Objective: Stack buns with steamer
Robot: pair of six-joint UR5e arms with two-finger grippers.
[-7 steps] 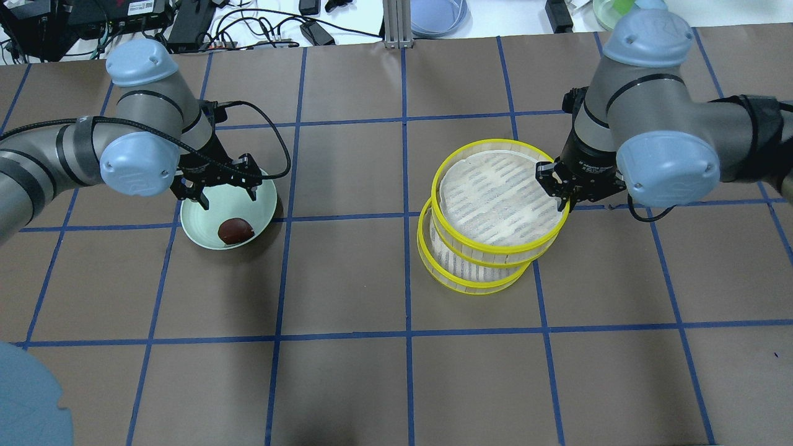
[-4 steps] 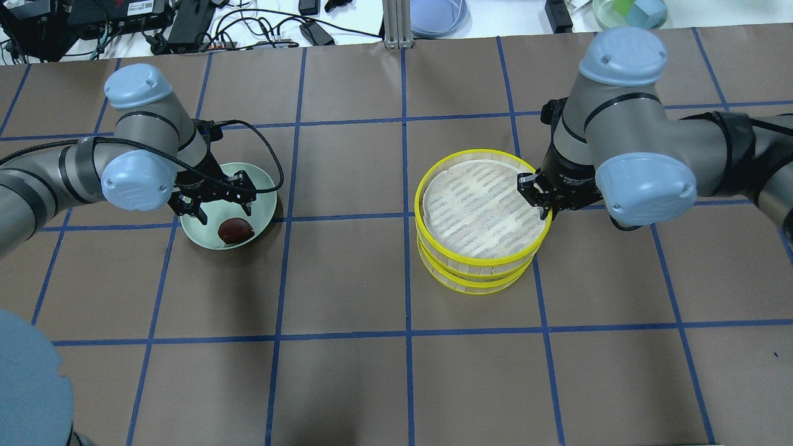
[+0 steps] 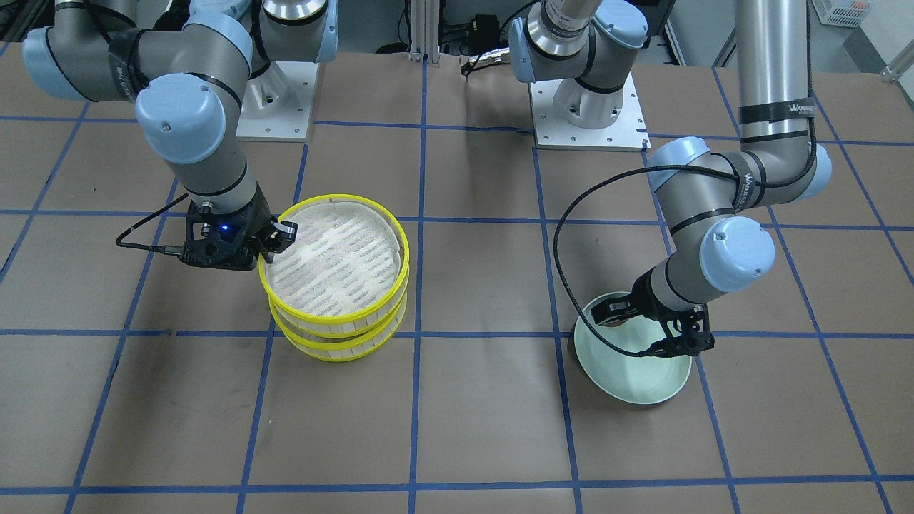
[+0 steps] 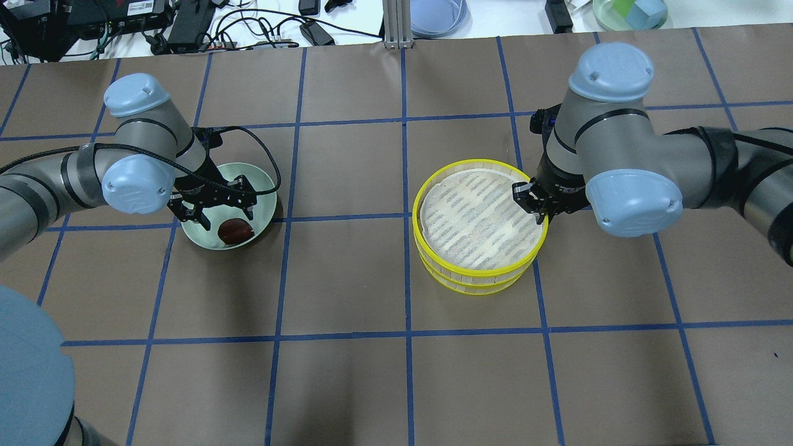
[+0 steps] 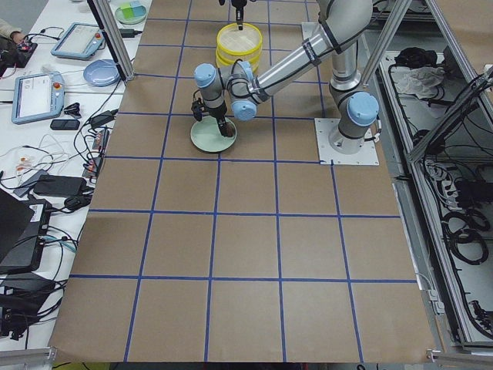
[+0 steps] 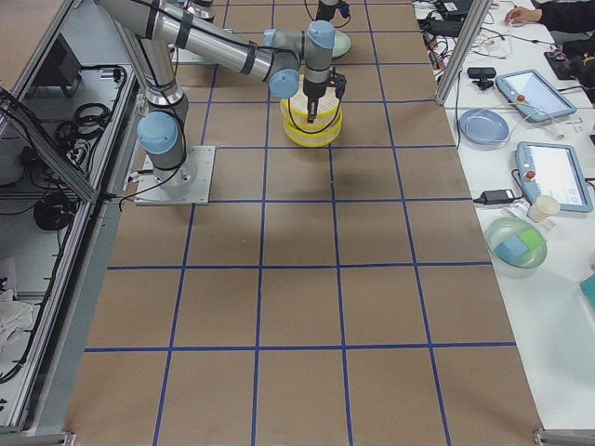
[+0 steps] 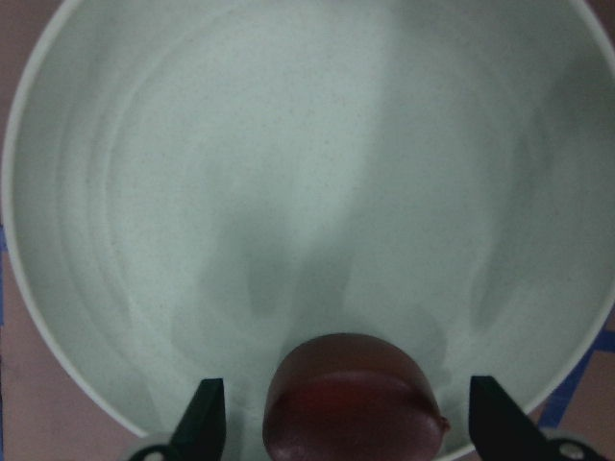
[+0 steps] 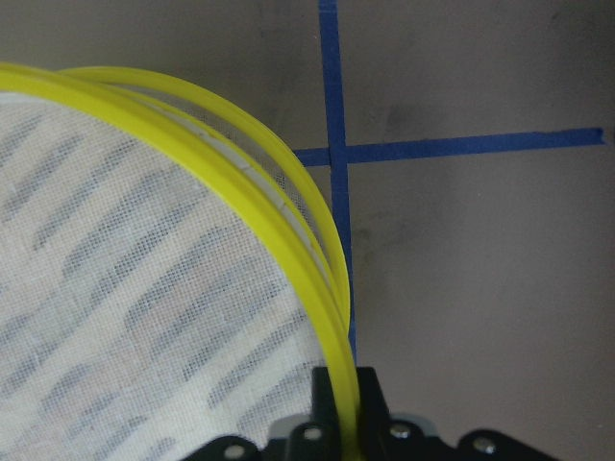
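Note:
Two yellow-rimmed steamer trays stand one over the other right of centre. My right gripper (image 4: 538,207) is shut on the right rim of the top tray (image 4: 477,217), as the right wrist view (image 8: 338,384) shows. The lower tray (image 4: 477,286) shows just below it, nearly in line; I cannot tell if they touch. My left gripper (image 4: 214,209) is open low over the pale green plate (image 4: 263,186), its fingers (image 7: 204,418) either side of the dark reddish-brown bun (image 7: 351,408), which also shows in the overhead view (image 4: 235,230). The cream-white bun is out of view.
Beyond the table's far edge lie cables, a blue plate (image 4: 437,18) and a green bowl with blocks (image 4: 629,12). The two arm bases (image 3: 585,107) stand on the robot's side. Blue tape lines grid the brown table.
My right gripper has carried the top tray left and down, from offset over the lower tray to nearly in line. My left gripper has moved slightly toward the brown bun.

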